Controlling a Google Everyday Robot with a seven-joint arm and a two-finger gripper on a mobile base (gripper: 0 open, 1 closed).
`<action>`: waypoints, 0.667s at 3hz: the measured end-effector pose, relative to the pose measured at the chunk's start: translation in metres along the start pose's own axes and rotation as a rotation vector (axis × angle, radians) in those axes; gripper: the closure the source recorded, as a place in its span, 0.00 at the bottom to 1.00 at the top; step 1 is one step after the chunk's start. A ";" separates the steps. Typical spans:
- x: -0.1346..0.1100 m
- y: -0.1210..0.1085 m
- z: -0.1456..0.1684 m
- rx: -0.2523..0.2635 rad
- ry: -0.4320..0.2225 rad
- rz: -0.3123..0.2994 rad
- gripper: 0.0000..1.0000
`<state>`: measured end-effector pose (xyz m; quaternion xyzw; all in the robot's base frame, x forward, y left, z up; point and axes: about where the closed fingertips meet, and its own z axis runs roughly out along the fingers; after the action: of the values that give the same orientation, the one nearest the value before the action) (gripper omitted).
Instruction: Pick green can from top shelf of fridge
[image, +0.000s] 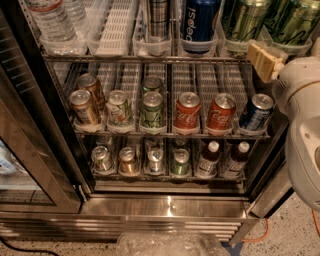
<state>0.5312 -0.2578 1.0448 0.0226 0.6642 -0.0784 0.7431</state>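
Two shiny yellow-green cans stand at the right end of the fridge's top shelf (150, 58): one green can (243, 20) next to the blue Pepsi can (199, 22), another (296, 22) at the far right. Their tops are cut off by the frame edge. My gripper (263, 60), tan-coloured on a white arm (305, 115), is at the right, just in front of and slightly below the clear front cups holding these two cans, touching neither.
The top shelf also holds water bottles (50, 22), a bare white lane (112, 25) and a tall silver can (157, 20). The rack below holds short red, gold and green cans (152, 110); the bottom rack holds cans and small bottles. The glass door (25, 150) stands open at the left.
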 end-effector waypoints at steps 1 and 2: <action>0.000 -0.001 -0.002 0.003 -0.001 0.000 0.25; -0.001 -0.005 -0.001 0.015 -0.006 -0.002 0.28</action>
<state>0.5291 -0.2627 1.0464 0.0274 0.6612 -0.0843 0.7449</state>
